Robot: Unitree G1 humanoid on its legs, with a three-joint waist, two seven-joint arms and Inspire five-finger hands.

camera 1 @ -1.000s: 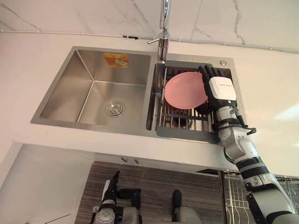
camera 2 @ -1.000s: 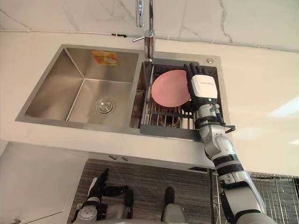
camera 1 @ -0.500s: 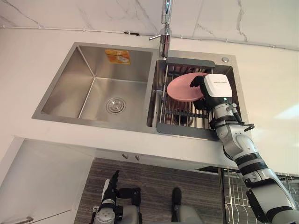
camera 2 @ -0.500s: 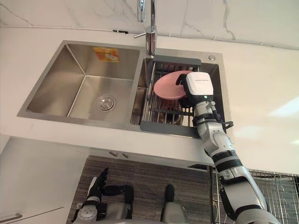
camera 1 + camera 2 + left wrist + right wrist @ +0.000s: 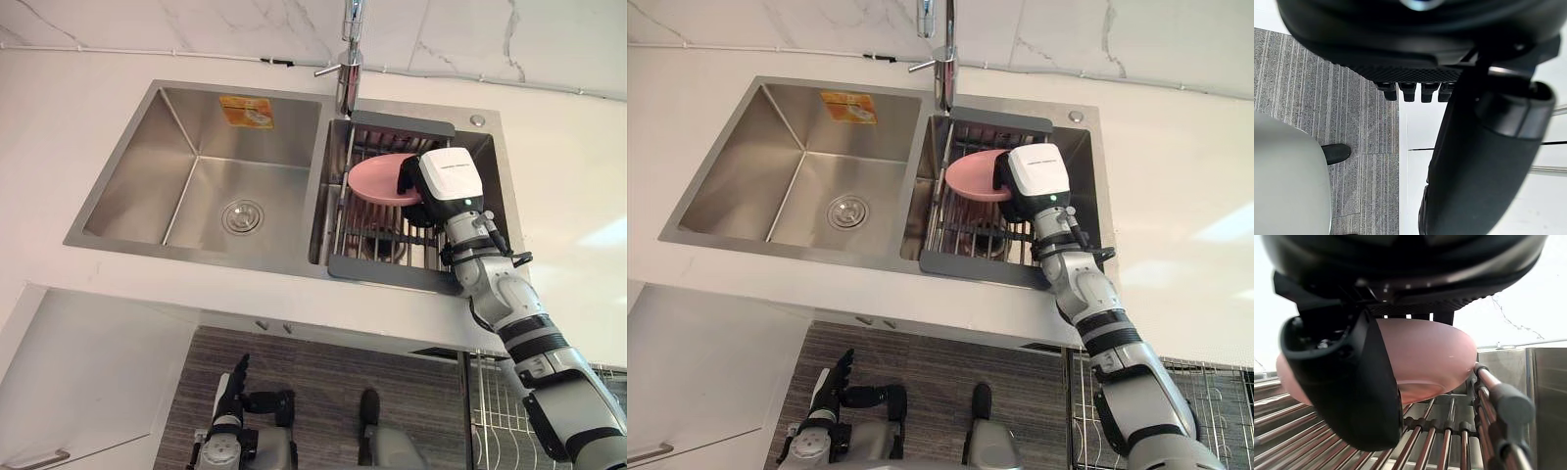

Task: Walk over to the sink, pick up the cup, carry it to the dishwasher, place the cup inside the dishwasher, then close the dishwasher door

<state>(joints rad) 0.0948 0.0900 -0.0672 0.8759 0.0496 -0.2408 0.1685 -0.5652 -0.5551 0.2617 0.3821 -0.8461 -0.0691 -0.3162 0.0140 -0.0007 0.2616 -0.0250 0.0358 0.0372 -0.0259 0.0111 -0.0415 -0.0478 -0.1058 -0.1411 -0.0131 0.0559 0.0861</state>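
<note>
Right hand (image 5: pixel 446 178) had clamped the pink plate (image 5: pixel 377 181) by its rim, tipping it steeper over the rack (image 5: pixel 384 251). Plate looked stiff, slick, breakable. Left hand (image 5: pixel 231 392) hung relaxed.

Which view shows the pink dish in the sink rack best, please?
The right wrist view: the pink dish appears close up, pinched between the right hand's thumb and fingers above the rack. Both eye views show it from above, partly covered by that hand.
</note>
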